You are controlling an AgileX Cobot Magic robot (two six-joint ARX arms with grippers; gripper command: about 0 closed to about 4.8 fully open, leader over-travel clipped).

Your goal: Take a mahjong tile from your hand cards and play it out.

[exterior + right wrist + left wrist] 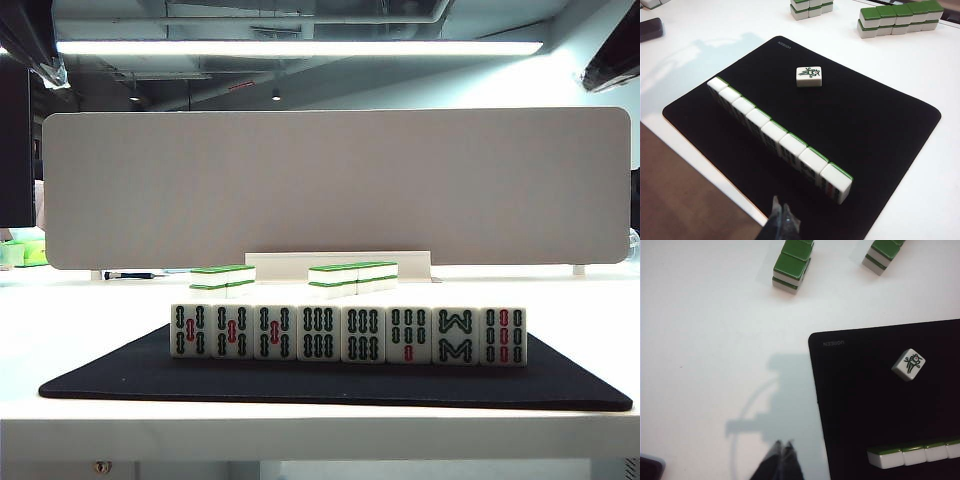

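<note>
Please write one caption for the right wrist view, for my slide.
Bird-faced mahjong tile lies face up on the black mat, apart from the upright hand cards.

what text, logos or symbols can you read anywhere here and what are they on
Small pale logo near a corner of the black mat: a short brand word, too small and blurred to read; in the left wrist view it shows upside down.
Played tile: a green bird figure, no lettering.
Row of eight hand tiles: green and red bamboo-stick patterns, no words or numerals.
Green-backed stacks: faces hidden.
Nothing else readable.
</note>
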